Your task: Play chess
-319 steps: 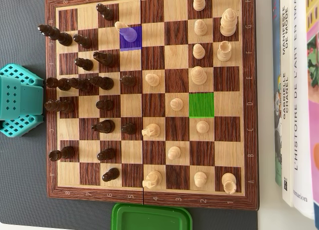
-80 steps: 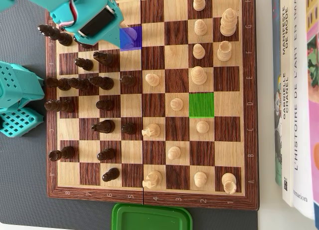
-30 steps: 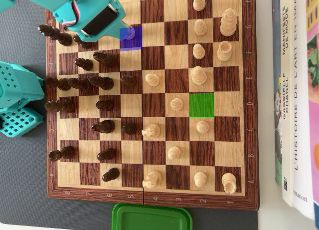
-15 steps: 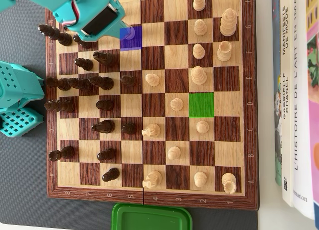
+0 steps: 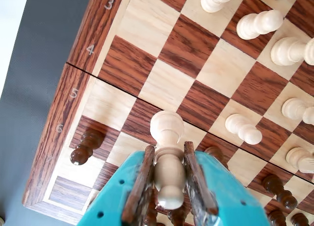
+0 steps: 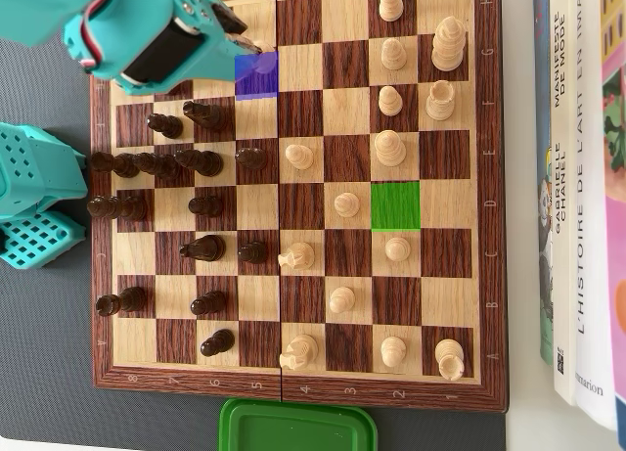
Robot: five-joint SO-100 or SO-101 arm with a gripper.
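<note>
My gripper (image 5: 169,155) is shut on a light wooden chess piece (image 5: 167,128), with the brown pads pressing both sides of its stem and its round head poking out in front. The piece hangs above the board's edge squares. In the overhead view the teal gripper (image 6: 245,45) sits at the board's top left, beside the blue-marked square (image 6: 260,79), which the held piece partly covers; the held piece shows partly at the gripper's tip. A green-marked square (image 6: 396,205), bare, lies right of centre on the chessboard (image 6: 494,226).
Dark pieces (image 6: 201,162) crowd the board's left columns and light pieces (image 6: 391,148) the right. A dark pawn (image 5: 86,146) stands just left of the gripper. A green lid (image 6: 298,427) lies below the board, books (image 6: 587,177) to the right, the teal arm base (image 6: 34,197) to the left.
The arm has shifted down and to the left, and the light piece that stood on the blue square is off it, held in the shut jaws.
</note>
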